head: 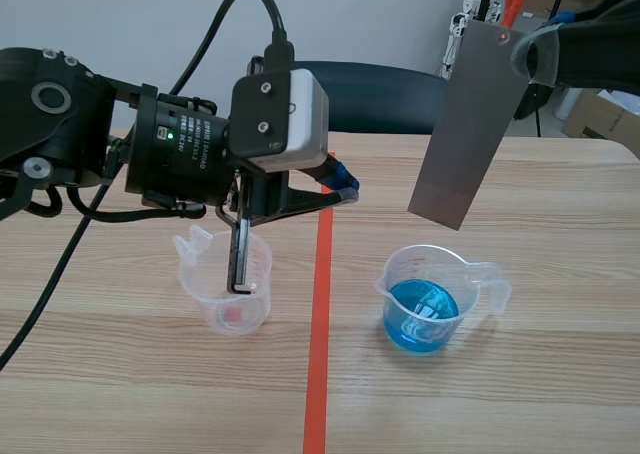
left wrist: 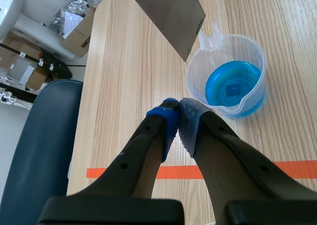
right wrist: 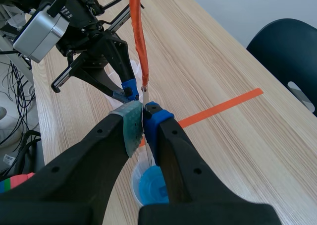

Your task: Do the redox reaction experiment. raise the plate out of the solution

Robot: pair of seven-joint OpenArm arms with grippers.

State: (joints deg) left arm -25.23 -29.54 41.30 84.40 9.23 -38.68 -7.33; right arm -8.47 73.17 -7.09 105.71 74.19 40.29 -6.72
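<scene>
A grey metal plate (head: 468, 124) hangs tilted in the air, its lower corner just above the clear beaker of blue solution (head: 425, 304) and clear of the liquid. My right gripper (head: 517, 47) is shut on the plate's top end at the upper right. In the right wrist view the plate (right wrist: 139, 41) shows edge-on as a thin grey strip pinched between the fingers, with the beaker (right wrist: 148, 183) below. My left gripper (head: 343, 186) hovers shut on nothing, left of the plate. In the left wrist view its pads (left wrist: 168, 117) meet, with plate (left wrist: 168, 17) and beaker (left wrist: 229, 84) ahead.
An empty clear measuring cup (head: 228, 284) with a red spot on its bottom stands left of the orange tape line (head: 318, 324), under the left arm. A dark blue chair (head: 380, 94) stands behind the table's far edge. Boxes (head: 600, 114) lie on the floor at the right.
</scene>
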